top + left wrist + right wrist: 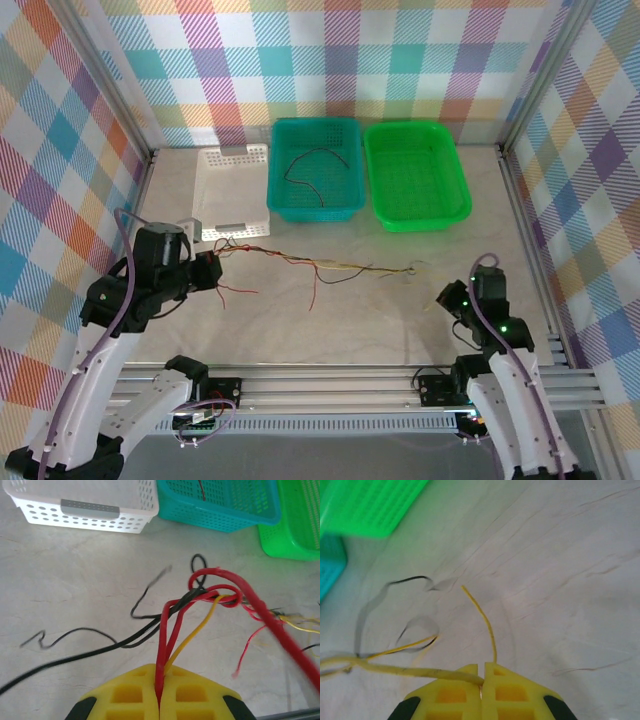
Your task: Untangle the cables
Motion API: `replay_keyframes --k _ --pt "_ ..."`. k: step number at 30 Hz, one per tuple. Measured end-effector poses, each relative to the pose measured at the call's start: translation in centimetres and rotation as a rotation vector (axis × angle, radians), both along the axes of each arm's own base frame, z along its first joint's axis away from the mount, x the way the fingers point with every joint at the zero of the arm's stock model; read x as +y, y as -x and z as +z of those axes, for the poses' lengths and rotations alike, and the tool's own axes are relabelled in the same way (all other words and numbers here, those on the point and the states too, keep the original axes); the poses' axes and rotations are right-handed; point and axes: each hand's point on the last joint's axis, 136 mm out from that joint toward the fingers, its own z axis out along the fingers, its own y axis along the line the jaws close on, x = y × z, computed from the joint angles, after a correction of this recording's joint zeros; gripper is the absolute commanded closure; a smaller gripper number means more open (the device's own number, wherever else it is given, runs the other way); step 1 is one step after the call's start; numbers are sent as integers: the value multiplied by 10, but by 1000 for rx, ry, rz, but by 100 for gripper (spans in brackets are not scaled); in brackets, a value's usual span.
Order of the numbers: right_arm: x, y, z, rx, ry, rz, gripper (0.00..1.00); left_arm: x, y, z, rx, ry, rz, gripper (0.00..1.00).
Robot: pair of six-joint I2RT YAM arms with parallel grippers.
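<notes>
Now the cables (320, 264) are strung left to right across mid-frame above the tabletop (360, 335), between the hands. The left hand (208, 268) is clenched on red and yellow strands, the right hand (443, 296) on a yellow one; the knot (215, 592) sits nearer the left.

Cables (330, 265) across table (350, 320), baskets (425, 222) behind

Red, yellow and black cables (310, 262) above a pale beige, marble-veined table (350, 330); a white perforated basket (230, 190), a teal basket (274, 170) and a bright green basket (425, 222); walls (330, 60) in pastel plaid of orange, blue, purple and green. The left gripper (159, 700) and right gripper (482, 692) are yellow, trimmed in black.
</notes>
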Motion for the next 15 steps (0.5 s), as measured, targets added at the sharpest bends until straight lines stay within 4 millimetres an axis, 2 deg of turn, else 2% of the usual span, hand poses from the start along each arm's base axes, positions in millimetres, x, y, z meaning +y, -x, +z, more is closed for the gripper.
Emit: replay_keyframes --k 4,10,15 --pt "-20 4 24 -24 -9 -123 100 2 0 -5 9 -6 6 100" --pt "-37 2 100 -165 10 -219 100 7 0 -17 34 -35 21 100" --pt "-54 8 146 -219 82 -288 100 19 -1 -19 13 -82 68 100"
